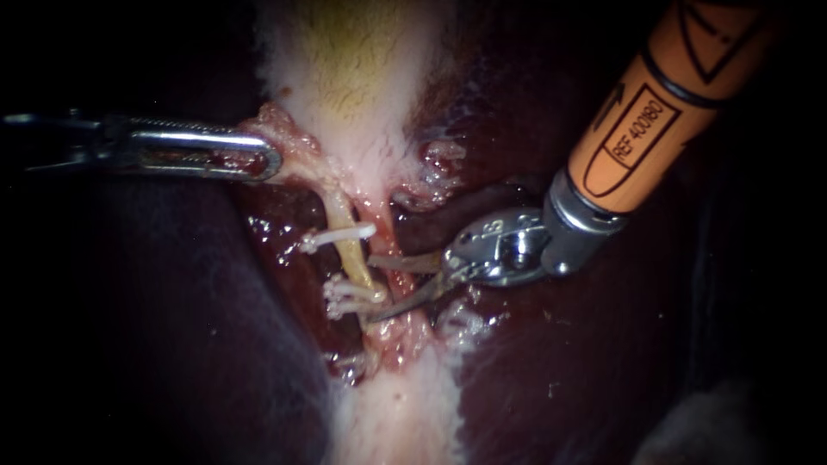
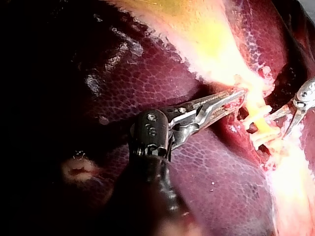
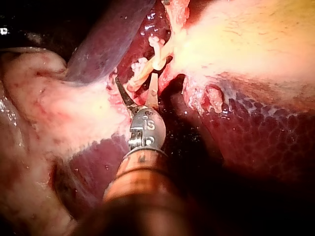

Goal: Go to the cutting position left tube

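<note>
Left tube (image 1: 350, 245) faces right instrument (image 1: 372, 288), jaws apart; left instrument (image 1: 269, 164) clamps gallbladder (image 1: 362, 77).

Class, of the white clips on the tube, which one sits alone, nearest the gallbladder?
The upper clip, crossing the tube by itself nearest the gallbladder; the other clips bunch together farther down, beside the right instrument.
</note>
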You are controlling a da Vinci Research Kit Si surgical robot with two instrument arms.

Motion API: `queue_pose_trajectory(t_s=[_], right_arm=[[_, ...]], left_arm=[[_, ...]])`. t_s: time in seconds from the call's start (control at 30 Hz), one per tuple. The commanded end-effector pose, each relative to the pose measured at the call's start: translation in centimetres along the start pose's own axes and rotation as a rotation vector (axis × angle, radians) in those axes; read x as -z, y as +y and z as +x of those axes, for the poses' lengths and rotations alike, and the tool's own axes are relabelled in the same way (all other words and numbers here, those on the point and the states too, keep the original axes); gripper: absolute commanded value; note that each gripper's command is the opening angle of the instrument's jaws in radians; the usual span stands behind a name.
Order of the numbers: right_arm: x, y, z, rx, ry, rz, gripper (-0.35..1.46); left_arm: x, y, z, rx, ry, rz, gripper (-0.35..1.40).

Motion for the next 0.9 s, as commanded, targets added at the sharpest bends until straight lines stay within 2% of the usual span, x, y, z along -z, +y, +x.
queue_pose_trajectory(t_s=[0.03,0.17,0.3,0.47,0.57,0.63,0.9], right_arm=[[-0.01,0.04,-0.01,-0.001,0.000,-0.003,1.26],[0.01,0.16,-0.03,-0.001,0.005,-0.018,1.30],[0.01,0.21,-0.03,-0.002,0.005,-0.018,1.30],[-0.03,0.18,0.01,-0.007,0.017,-0.017,1.31],[-0.08,0.12,0.06,-0.028,0.064,0.008,1.31],[-0.11,0.09,0.10,-0.038,0.079,0.019,1.31],[-0.30,0.10,0.29,-0.046,0.098,0.069,1.33]], left_arm=[[0.00,0.00,0.00,0.000,-0.001,0.001,-0.35],[0.00,0.00,0.00,0.000,-0.001,0.001,-0.35],[0.00,0.00,0.00,0.000,-0.001,0.001,-0.35],[0.00,0.00,0.00,0.000,-0.001,0.001,-0.35],[0.00,0.00,0.00,0.000,-0.001,0.001,-0.35],[0.00,0.00,0.00,0.000,-0.001,0.001,-0.35],[0.00,0.01,0.00,0.000,0.000,0.001,-0.35]])
